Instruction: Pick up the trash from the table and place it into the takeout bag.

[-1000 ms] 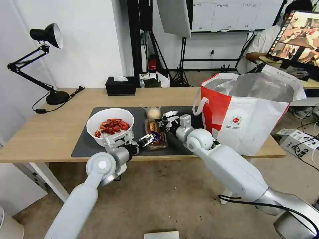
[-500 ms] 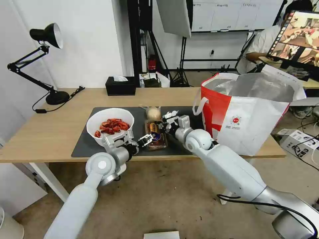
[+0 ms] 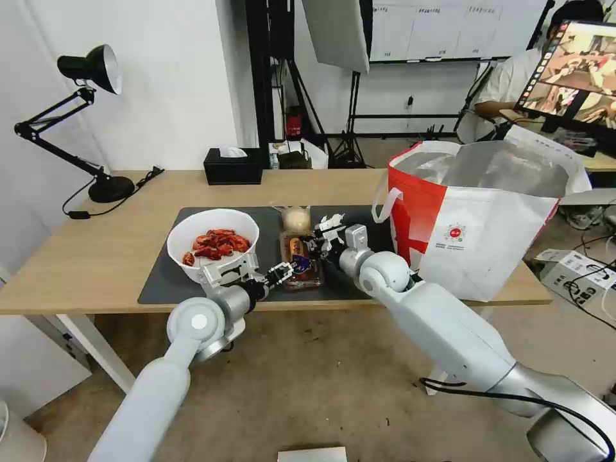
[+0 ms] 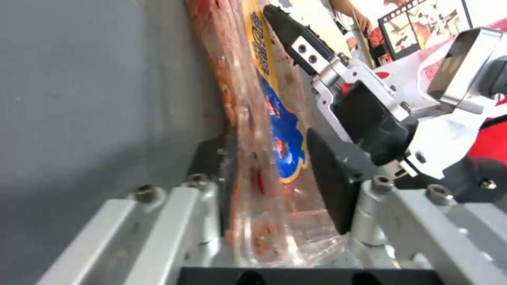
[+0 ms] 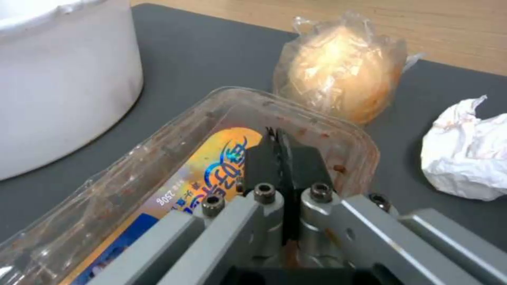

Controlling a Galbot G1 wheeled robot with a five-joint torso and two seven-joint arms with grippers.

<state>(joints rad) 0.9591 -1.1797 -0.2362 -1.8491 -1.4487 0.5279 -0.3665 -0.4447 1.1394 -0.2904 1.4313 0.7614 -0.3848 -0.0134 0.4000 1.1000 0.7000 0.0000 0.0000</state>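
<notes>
Clear tray [image 3: 301, 260] looks light, flimsy, greasy, so we judge rims the best hold: left gripper [image 4: 275, 186] jaws part-closed round its near edge, right gripper [image 5: 280, 166] jaws pinched shut on its right rim.

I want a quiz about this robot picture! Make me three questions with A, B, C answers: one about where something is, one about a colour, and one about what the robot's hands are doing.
1. Where is the black tissue box?
A. inside the takeout bag
B. at the table's far edge, off the mat
C. in the white bowl

2. What colour are the shells in the white bowl?
A. red
B. green
C. blue

3. What is the left tool doing?
A. hanging open over the floor
B. pinching the clear tray
C. squeezing the crumpled tissue

Answers:
1 B: the box sits on bare wood behind the grey mat.
2 A: the shells look bright red.
3 B: the left wrist view shows its fingers either side of the clear tray rim; the right tool pinches the other side.
</notes>
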